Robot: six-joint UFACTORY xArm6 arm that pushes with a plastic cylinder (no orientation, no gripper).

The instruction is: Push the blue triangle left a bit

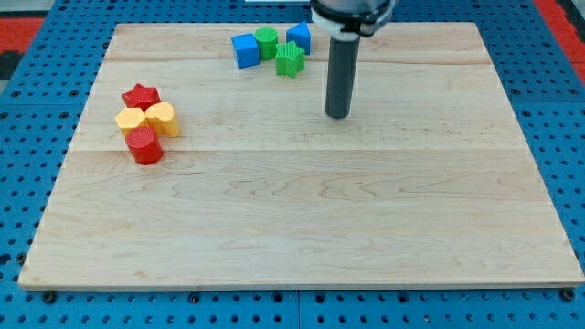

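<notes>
Wooden board (pixel 302 228) sits on a blue pegboard surface (pixel 27 137). The rod hangs from the top of the view, w/ my tip (pixel 338 116) on the board, right of centre in the far half. It's a plain rod, no jaws, holding nothing, touching no block.

Far cluster near the board's far edge, left of the rod: blue cube (pixel 245 50) at the left, green cylinder (pixel 266 41) just beside it on its right, green star-like block (pixel 291 59) nearer & to the right, blue triangle (pixel 299 37) at the cluster's far right. The triangle sits just behind the green star block; can't tell if they touch. My tip is nearer the viewer than the triangle & to its right, apart from it.

Second cluster on the board's left side, well apart from the tip: red star (pixel 141 96) farthest, yellow hexagon-ish block (pixel 131 120) & yellow heart-shaped block side by side, red cylinder (pixel 144 145) nearest. These four are packed tight, touching or nearly so.
</notes>
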